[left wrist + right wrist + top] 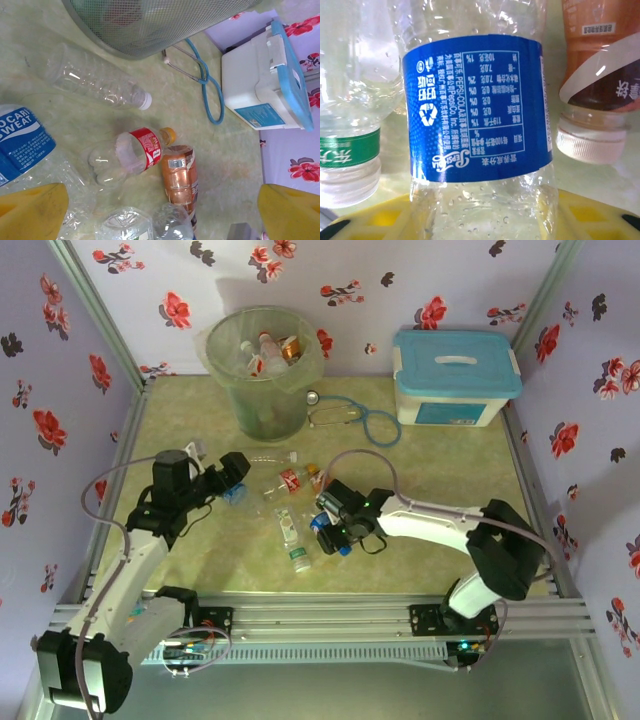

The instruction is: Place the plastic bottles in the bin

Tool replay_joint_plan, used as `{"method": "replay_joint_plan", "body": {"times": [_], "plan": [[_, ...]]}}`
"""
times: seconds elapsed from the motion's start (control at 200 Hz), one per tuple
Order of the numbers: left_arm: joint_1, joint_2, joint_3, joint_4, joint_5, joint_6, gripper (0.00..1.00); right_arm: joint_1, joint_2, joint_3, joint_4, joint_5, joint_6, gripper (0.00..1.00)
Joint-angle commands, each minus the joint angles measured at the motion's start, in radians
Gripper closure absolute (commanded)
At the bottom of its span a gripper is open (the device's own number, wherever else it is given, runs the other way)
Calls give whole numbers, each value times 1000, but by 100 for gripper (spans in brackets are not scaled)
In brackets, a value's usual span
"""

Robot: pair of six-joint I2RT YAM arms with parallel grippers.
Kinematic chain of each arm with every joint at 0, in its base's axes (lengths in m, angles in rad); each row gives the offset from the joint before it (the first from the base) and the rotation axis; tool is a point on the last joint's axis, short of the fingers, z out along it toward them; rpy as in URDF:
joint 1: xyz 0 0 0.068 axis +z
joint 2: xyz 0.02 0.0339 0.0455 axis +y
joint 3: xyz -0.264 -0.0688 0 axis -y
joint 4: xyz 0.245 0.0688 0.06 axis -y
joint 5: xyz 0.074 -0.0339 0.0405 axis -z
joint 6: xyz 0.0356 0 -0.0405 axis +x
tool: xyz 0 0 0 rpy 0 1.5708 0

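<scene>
- Nearest the arm bases, the right hand [482, 222] has its yellow fingers [370, 220] on either side of a clear plastic bottle with a blue wrap label [477, 115], which lies in the loose pile at mid pale-green surface [450, 490]. Whether the fingers are clamped or merely flanking it cannot be told.
- In the wrist view, a green-banded clear bottle [350, 150] crowds it at 9 o'clock and an amber-filled bottle with a white cap [592, 100] at 3 o'clock. The grip probably wants to be square on the bare body beside the label, then a straight lift, so neither neighbour is dragged along.
- At 9 o'clock of the pile, seen from above, the left hand [238, 480] hovers released, fingers spread wide and grasping nothing, over another blue-labelled clear bottle. It sits close to the likely carry path.
- Farther off, at 11 o'clock, the tall translucent grey-green round bin [262, 405] already contains several bottles. The load should clear the rim before release; thin walls may buckle or slip.
- Beyond it, a blue-tubed stethoscope [210, 95] and a white rectangular box with a light-blue lid [250, 85] lie at 1 o'clock, outside the job.
</scene>
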Motion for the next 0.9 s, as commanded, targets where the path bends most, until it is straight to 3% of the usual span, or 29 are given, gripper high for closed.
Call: {"method": "replay_joint_plan", "body": {"times": [0.0, 0.225, 0.355, 0.43, 0.59, 0.84, 0.89], "plan": [[-6, -22, 82, -24, -5, 30, 2, -15, -86, 36, -103, 43, -25, 49], [-37, -34, 84, 43, 49, -34, 2, -91, -228, 49, -34, -11, -8, 52], [-117, -12, 30, 261, 78, -113, 0, -130, -278, 48, 165, -17, 42, 53], [-199, 25, 10, 418, 74, -145, 0, -137, -270, 64, 262, -47, 64, 55], [-316, 123, 42, 529, 38, -167, 0, -135, -236, 103, 370, -103, 59, 55], [-403, 286, 42, 745, 28, -237, 0, -125, -208, 107, 441, -171, 70, 55], [-413, 300, 44, 762, 17, -234, 5, -125, -206, 104, 444, -174, 70, 55]]}}
